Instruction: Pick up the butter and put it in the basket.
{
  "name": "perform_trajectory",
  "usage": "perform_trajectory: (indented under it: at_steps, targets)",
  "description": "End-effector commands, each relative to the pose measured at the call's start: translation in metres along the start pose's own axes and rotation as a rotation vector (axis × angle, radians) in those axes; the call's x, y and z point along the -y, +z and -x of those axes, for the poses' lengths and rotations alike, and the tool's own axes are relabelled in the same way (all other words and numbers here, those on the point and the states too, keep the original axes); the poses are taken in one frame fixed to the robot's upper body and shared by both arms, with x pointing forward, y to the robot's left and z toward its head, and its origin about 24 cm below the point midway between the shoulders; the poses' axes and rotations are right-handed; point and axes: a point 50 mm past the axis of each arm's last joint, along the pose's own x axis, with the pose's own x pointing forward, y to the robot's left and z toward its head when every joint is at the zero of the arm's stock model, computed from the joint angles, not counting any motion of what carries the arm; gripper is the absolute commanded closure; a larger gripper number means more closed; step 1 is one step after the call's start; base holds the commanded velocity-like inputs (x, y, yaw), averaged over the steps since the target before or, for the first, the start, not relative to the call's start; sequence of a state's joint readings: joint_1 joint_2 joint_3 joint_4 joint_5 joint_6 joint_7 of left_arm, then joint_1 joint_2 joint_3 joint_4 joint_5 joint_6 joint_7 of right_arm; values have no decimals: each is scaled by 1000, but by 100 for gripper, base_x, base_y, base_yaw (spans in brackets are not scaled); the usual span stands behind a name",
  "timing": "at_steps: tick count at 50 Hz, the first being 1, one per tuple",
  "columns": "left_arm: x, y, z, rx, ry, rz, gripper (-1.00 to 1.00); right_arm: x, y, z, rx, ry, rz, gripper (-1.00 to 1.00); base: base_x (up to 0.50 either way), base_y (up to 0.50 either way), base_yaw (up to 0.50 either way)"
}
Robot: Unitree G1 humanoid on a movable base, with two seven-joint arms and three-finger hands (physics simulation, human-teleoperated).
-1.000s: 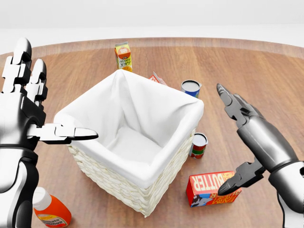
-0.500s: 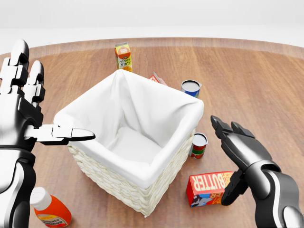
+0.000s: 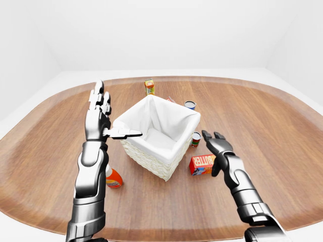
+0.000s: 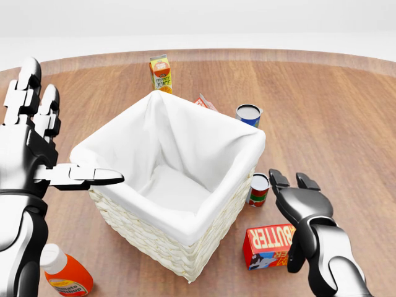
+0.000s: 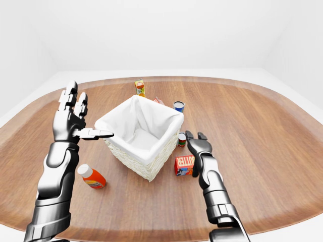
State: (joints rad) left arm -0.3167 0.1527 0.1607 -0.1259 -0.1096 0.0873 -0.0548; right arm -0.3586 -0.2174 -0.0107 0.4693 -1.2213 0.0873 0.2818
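Note:
The butter point(image 4: 267, 245) is a red box with white lettering, lying on the wooden table at the lower right of the head view, just right of the basket. The basket point(image 4: 148, 241) is white wicker with a white cloth liner and nothing in it. My right hand point(image 4: 296, 216) hovers over the butter's right end, fingers spread and open, thumb down beside the box. At the left edge, my left hand point(image 4: 43, 151) is raised and open, its thumb pointing at the basket's left rim.
An orange juice carton point(image 4: 160, 73) stands beyond the basket. A blue can point(image 4: 249, 114) and a small red-green can point(image 4: 258, 189) sit to its right. A red packet point(image 4: 205, 103) peeks behind the rim. A tomato sauce bottle point(image 4: 65, 274) lies at lower left. The table edge point(image 3: 166, 231) is near.
My right hand has come down and toward the left, from raised above the table to just over the butter's right end. The left hand has barely moved.

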Motion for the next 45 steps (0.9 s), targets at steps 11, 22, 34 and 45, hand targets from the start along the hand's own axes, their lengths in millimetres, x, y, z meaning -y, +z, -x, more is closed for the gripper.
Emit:
perform_trajectory:
  at_steps: [11, 22, 34, 45]
  targets:
    - [-2, -7, -1, -29, 3, 5, -100, -27, 0, -25, -49, 35, 92, -100, 0, 0, 0]
    - [-2, -11, -2, -49, 4, 8, -100, -32, -3, -33, -92, 30, 42, -100, 0, 0, 0]
    - [-4, -17, -4, -72, 7, 13, -100, -42, -3, -33, -115, 58, 36, -100, 0, 0, 0]
    - [-5, -16, -5, -70, 5, 16, -100, -50, 0, -32, -109, 88, 56, -100, 0, 0, 0]
